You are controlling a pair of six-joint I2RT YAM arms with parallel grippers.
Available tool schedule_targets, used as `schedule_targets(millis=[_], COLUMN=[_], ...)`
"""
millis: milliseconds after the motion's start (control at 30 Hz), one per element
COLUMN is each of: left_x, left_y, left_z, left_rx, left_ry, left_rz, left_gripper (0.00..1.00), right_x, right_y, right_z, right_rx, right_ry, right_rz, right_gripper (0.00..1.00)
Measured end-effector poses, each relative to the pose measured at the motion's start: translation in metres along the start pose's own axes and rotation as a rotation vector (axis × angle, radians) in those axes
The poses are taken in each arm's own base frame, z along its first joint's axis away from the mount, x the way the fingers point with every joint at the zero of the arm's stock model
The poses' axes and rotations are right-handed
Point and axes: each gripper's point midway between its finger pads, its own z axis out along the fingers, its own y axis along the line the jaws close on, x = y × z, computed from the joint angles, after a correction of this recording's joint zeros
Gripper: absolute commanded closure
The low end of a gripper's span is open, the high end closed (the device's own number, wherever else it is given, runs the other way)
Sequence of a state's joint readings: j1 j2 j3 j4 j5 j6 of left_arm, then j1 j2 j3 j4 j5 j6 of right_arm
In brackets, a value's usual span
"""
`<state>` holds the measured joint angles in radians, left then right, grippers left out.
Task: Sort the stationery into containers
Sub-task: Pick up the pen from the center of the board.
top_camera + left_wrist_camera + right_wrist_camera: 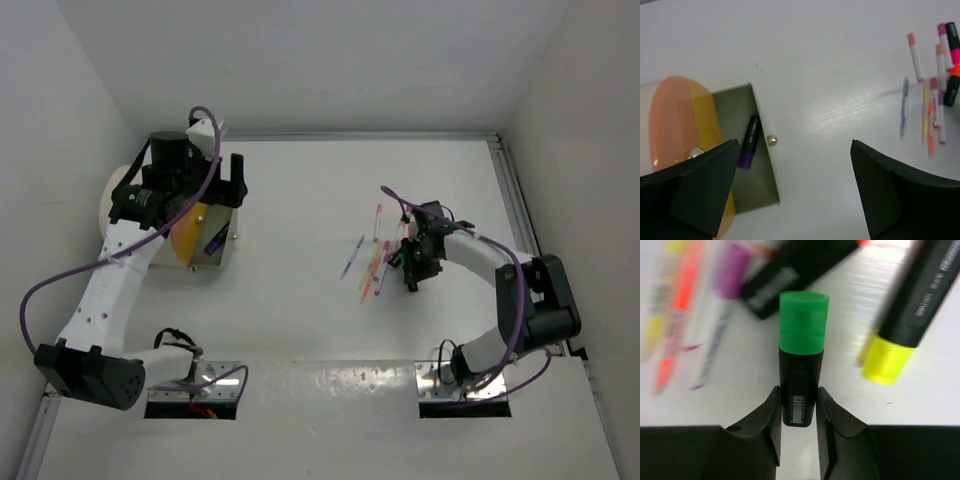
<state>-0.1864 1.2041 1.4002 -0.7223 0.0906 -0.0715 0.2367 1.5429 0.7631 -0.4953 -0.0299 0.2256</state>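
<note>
One green-capped highlighter [801,357] in right pincer [798,407]

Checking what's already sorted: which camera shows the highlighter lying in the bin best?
The left wrist view: the purple-capped highlighter lies plainly in the greenish bin, seen whole and sharp. The top external view shows it only as a small dark streak inside the bin. The right wrist view does not show it.

The right wrist view blurs the thin pens [682,315] past telling apart, and the yellow-capped highlighter [920,300] runs off its top edge. The left gripper [793,144] hides part of the orange drum face [675,115].
</note>
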Motion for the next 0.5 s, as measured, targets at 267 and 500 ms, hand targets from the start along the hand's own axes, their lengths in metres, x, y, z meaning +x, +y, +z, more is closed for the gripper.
schedule_targets(millis=[267,500], left_x=[0.030,0.075], left_y=[-0.066,-0.121], left_z=[-0.006,-0.008], left_rx=[0.396,0.626], left_ry=[0.027,0.119], left_rz=[-0.110,-0.267], left_gripper=[0.04,0.08], right_x=[-0.068,-0.108], right_y=[0.087,0.175], right_z=[-0.090,-0.158], right_rx=[-0.309,-0.570], right_ry=[-0.316,-0.480], right_rz=[-0.129,-0.170], right_gripper=[1.00,1.00])
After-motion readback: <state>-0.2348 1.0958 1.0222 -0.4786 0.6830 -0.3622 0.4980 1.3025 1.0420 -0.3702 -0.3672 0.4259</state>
